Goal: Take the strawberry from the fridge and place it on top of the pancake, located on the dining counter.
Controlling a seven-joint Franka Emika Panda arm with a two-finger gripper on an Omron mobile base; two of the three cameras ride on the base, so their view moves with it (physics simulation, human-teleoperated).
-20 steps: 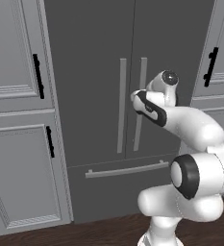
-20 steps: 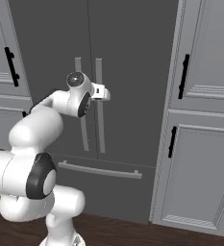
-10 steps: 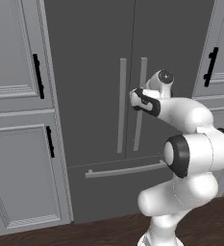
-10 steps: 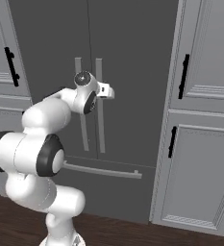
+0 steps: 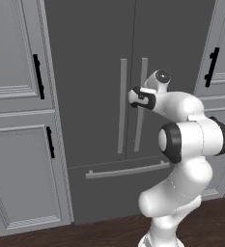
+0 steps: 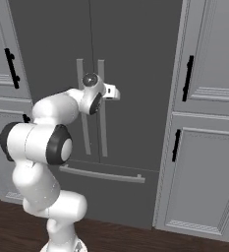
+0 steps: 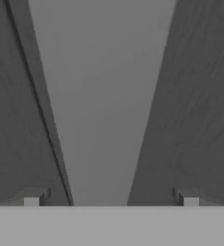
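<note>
- Reaching toward the closed fridge (image 5: 90, 72), the gripper (image 7: 111, 196) has its jaws spread wide with nothing held, and one grey door handle (image 7: 104, 96) runs up between the two fingertips (image 7: 32, 197).
- That straddle reads as a set-up for a pull: the handle sits centred in the gap so that closing would clamp it squarely, though no contact is visible yet.
- In the left base view the gripper (image 5: 133, 98) is level with the upper part of the right-hand handle (image 5: 141, 103), just beside the left one (image 5: 121, 106); which handle it straddles I judge to be the right one.
- The strawberry is presumably behind these shut doors, so it cannot be seen.
- The pancake and dining counter lie elsewhere; the fetch has barely begun.
- Grey cabinets (image 6: 204, 123) flank the fridge on both sides.
</note>
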